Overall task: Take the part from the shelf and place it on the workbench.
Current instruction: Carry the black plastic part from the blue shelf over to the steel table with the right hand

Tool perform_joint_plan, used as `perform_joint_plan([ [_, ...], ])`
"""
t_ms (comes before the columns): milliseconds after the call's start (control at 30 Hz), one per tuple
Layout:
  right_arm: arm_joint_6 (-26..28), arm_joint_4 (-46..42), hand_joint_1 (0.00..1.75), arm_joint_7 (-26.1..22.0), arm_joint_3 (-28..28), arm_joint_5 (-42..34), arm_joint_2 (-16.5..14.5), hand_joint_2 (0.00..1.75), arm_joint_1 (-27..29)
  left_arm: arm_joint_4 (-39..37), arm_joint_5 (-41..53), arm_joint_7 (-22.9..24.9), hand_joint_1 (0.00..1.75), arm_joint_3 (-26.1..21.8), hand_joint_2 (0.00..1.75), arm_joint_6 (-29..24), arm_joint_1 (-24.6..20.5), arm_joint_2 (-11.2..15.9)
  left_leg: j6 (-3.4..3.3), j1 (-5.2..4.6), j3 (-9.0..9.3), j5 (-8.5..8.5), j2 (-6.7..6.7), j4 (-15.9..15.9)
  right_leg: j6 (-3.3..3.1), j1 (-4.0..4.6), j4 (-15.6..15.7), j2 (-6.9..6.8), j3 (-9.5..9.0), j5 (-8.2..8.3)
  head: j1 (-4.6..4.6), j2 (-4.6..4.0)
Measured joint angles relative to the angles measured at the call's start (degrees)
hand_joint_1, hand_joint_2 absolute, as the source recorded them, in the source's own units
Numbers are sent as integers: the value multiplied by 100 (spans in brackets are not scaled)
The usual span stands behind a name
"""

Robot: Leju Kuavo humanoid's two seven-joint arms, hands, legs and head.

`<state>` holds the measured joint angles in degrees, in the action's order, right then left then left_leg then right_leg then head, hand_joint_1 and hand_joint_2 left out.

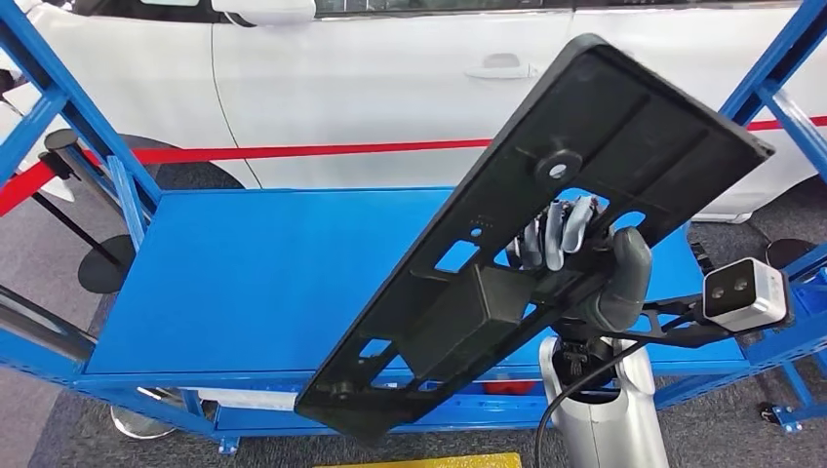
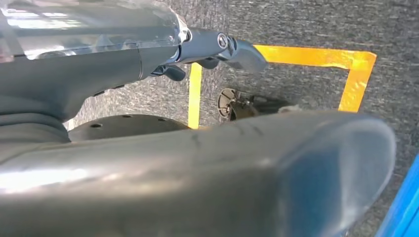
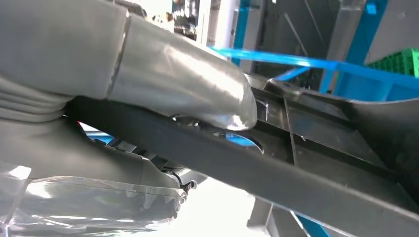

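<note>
Head view: the right hand grips a long black plastic panel, tilted in the air above the blue surface.
To set it down well, level the panel and lower it flat over mid-surface before letting go; the left hand is released.

The part is showing as matt black moulded plastic, ribbed on this face. The right robot hand gripping it is looking like smooth grey plastic with a soft sheen, its thumb glinting. The counter is presenting a smooth, painted blue metal top. The floor is appearing as rough grey carpet, with glossy yellow tape lying on it.
</note>
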<state>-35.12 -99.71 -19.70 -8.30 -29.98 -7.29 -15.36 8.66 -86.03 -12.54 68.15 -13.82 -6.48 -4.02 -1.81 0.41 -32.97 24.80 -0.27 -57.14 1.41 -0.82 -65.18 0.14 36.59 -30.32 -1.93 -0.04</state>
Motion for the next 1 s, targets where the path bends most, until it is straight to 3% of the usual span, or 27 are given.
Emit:
perform_joint_plan([
  [67, -54, 31, 175, 40, -19, -27, 1, 0, 47, -1, -8, 7, 0, 12, 0, 1, 0, 0, -17, -7, -6, 1, 2, -2, 18, -3, -713, -1, 358, -299, 4, 0],
  [100, -75, 53, 175, 62, -33, -34, 2, 0, 76, -1, -11, 10, 0, 16, 0, 1, 3, 0, -17, -10, -6, 3, 0, -6, 24, -5, -906, -2, 462, -322, 4, 0],
  [133, -93, 76, 175, 78, -50, -38, 3, 0, 97, -1, -13, 13, 0, 18, 0, 1, 4, 0, -14, -11, -5, 6, -4, -12, 26, -8, -889, -4, 465, -236, 4, 0],
  [167, -104, 96, 175, 85, -67, -40, 4, 0, 107, 0, -13, 14, 0, 20, 0, 1, 4, 0, -7, -11, -3, 14, -9, -24, 21, -10, -654, -6, 356, -60, 4, 0],
  [233, -133, 132, 175, 95, -116, -70, 6, 0, 110, 0, -13, 15, 0, 23, 0, 1, 0, 0, 28, -24, -10, 48, -19, -77, -8, -1, 112, -9, -19, 302, 3, 0],
  [300, -193, 174, 175, 115, -181, -138, 8, 0, 124, -1, -13, 20, 0, 34, 0, 0, -2, 1, 81, -42, -31, 81, -22, -124, -59, 13, 549, -4, -219, 423, 1, 0],
  [433, -447, 253, 175, 188, -343, -371, 15, 0, 171, -2, -18, 68, 0, 71, 0, -19, -8, 5, 207, -32, -65, 171, -15, -218, -191, 10, 620, 2, -229, 436, -3, 0],
  [500, -613, 252, 175, 209, -444, -527, 15, 0, 222, -3, -30, 96, 0, 86, 0, -32, -9, 10, 270, -11, -274, 475, -9, -707, -242, -8, 643, -17, -243, 446, -8, 0],
  [567, -721, 215, 175, 235, -540, -590, 15, 0, 330, -4, -46, 109, 0, 98, 0, -40, 1, 11, 316, 11, -617, 820, -6, -1460, -262, -4, 642, -28, -244, 440, -10, 0],
  [600, -751, 178, 175, 251, -590, -577, 15, 0, 398, -5, -53, 113, 0, 102, 0, -43, 8, 13, 329, 19, -729, 877, -5, -1699, -265, -2, 641, -30, -245, 438, -10, 0],
  [633, -778, 132, 175, 265, -643, -560, 15, 0, 462, -7, -58, 117, 0, 103, 0, -43, 14, 15, 334, 24, -743, 822, -5, -1729, -264, -1, 640, -29, -249, 435, -11, 0],
  [667, -800, 76, 175, 273, -697, -542, 15, 0, 513, -8, -62, 121, 0, 104, 0, -43, 17, 20, 329, 28, -650, 667, -4, -1531, -261, -1, 640, -25, -258, 433, -12, 0],
  [733, -823, -31, 175, 271, -790, -526, 15, 0, 562, -9, -69, 125, 0, 105, 0, -40, 14, 32, 287, 26, -258, 285, -3, -735, -242, 2, 640, -13, -281, 423, -11, 0],
  [800, -816, -103, 175, 268, -866, -522, 15, 0, 567, -9, -85, 125, 0, 105, 0, -20, 4, 42, 220, -1, -4, 122, -9, -197, -193, 14, 632, -4, -280, 421, -10, 0],
  [933, -759, -136, 175, 213, -972, -521, 17, 0, 565, -11, -138, 107, 0, 105, 0, 34, 12, 50, 81, -12, 28, 73, -13, -64, -56, 8, 597, -7, -257, 391, -5, 0],
  [1000, -715, -148, 175, 173, -1008, -519, 23, 0, 569, -11, -150, 94, 0, 105, 0, 57, 7, 52, 13, 6, 37, 28, -6, -11, -10, 6, 194, -8, -87, 114, 0, 0],
])
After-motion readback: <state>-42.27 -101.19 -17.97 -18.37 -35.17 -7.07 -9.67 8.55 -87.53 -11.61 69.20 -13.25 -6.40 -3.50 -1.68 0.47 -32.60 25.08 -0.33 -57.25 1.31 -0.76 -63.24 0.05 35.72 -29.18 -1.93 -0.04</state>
